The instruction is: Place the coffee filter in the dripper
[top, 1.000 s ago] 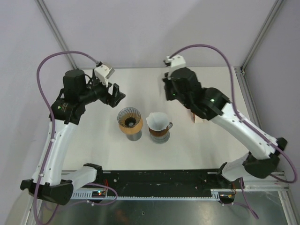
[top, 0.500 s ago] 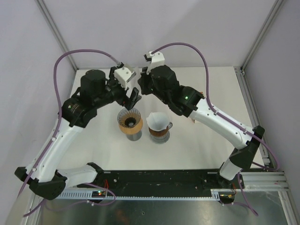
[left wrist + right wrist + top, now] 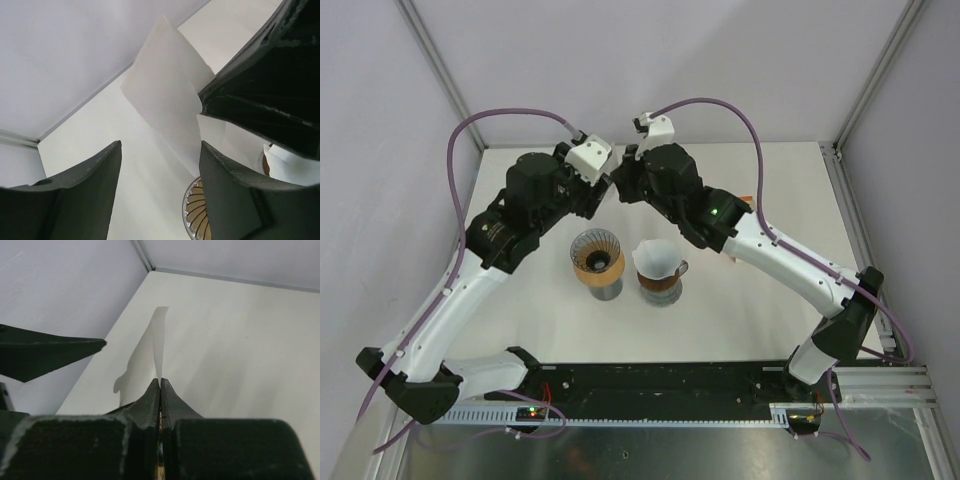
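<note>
The right gripper had its two fingers pressed together on the lower edge of the filter, a flat folded sheet of white paper that stood up from the pinch and showed almost edge-on in the right wrist view. The left gripper was spread wide, one finger to each side of the sheet; whether either finger touched the paper could not be told.

In the top view the two wrists met nose to nose above the far part of the table, and their bodies hid the filter there. It was in the air, clear of the table and not in the dripper, which stood on its stand just nearer the arms' bases than the meeting point, its ribbed brown inside open to the camera. Part of that ribbed rim showed at the bottom of the left wrist view, below the held sheet.

Just beside it, on the right arm's side, stood a second dripper lined with white paper.
</note>
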Controlling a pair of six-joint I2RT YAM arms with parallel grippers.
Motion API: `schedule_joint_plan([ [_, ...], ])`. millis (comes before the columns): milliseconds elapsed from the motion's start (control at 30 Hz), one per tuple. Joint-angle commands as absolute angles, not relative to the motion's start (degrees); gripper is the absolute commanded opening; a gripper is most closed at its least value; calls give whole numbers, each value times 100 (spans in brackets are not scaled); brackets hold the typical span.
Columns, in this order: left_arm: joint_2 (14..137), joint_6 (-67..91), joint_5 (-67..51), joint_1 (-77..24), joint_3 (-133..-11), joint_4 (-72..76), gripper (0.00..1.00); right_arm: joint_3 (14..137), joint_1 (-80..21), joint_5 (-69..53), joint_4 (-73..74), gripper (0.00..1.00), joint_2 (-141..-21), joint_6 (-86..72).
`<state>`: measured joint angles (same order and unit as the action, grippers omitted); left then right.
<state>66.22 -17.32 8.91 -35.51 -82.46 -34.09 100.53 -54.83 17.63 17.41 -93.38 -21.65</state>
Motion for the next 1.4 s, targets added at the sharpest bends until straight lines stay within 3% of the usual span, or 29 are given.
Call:
schedule_joint_plan([
  [0,6415,-1936,1082,-3602,-8222,-3072,65,9846,-5358,1649,1347,0,-9007,-2353],
  [400,6602,-2131,1386,-3602,-8110,-2750,23,9624,-5230,1131,1399,0,-8800,-2495],
  [500,6563,-2123,1205,-3598,-8098,-2762,5,9581,-5171,888,1417,0,-8771,-2449],
  [633,6450,-2143,990,-3599,-8034,-2898,0,9418,-5123,40,1233,1,-8656,-1827],
  [833,6321,-2256,-80,-3567,-8150,-3659,0,8447,-5224,-610,851,47,-7714,338],
  [967,6285,-2341,-683,-3566,-8342,-4255,0,7839,-5449,-1422,1302,66,-6801,2532],
  [1100,6273,-2545,-939,-3572,-8461,-4707,0,7559,-6087,-1397,1831,84,-6264,4623],
  [1367,6341,-2684,-1236,-3633,-8713,-5221,0,7942,-7438,675,2881,88,-6986,7084],
])
